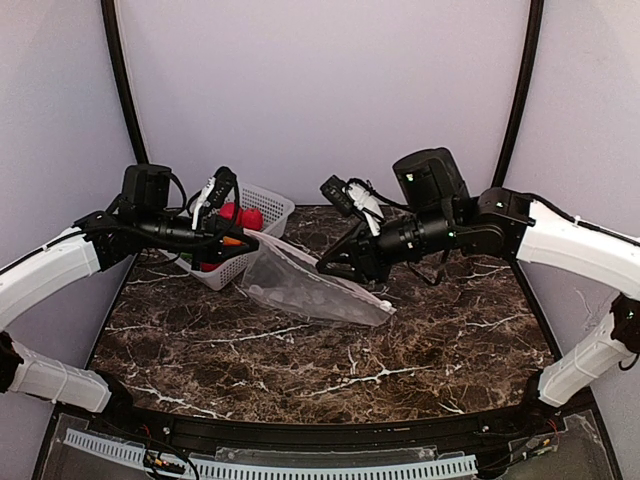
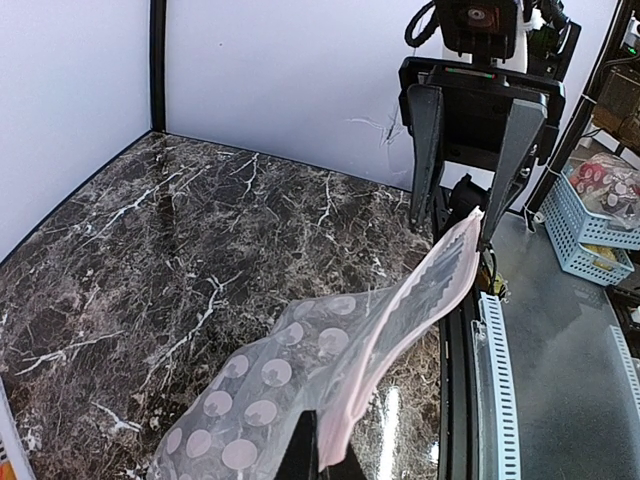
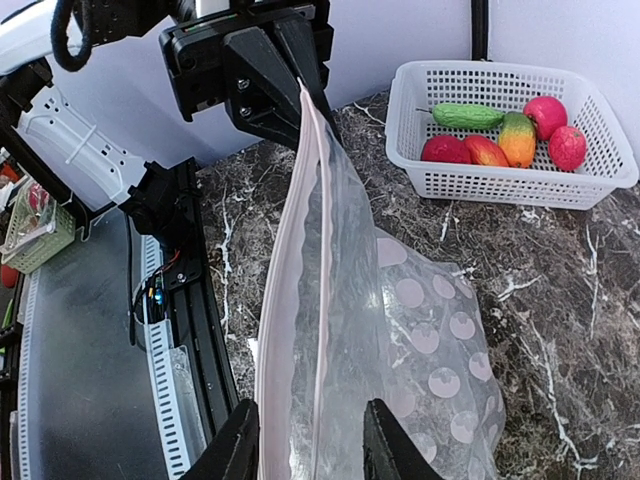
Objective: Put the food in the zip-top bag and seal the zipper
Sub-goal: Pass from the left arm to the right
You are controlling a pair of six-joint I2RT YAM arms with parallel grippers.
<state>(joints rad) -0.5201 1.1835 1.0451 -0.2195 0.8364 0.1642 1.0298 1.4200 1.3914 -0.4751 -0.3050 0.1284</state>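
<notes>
The zip-top bag [image 1: 312,292], clear with white dots, hangs stretched between both grippers above the marble table. My left gripper [image 1: 248,243] is shut on one end of its pinkish zipper [image 3: 285,290]; in the left wrist view the dark fingertips [image 2: 305,450] pinch that edge. My right gripper [image 3: 310,440] stands open astride the other end of the strip, one finger on each side. The bag looks empty. The food lies in the white basket [image 3: 500,185]: a green cucumber piece [image 3: 468,115], red round pieces [image 3: 545,115] and an orange-yellow-green piece [image 3: 517,138]. I cannot make out the slider tab.
The basket [image 1: 262,205] sits at the back left of the table, just behind my left gripper. Black frame rails and a white slotted strip [image 1: 300,466] run along the table's near edge. White walls close in the back and sides.
</notes>
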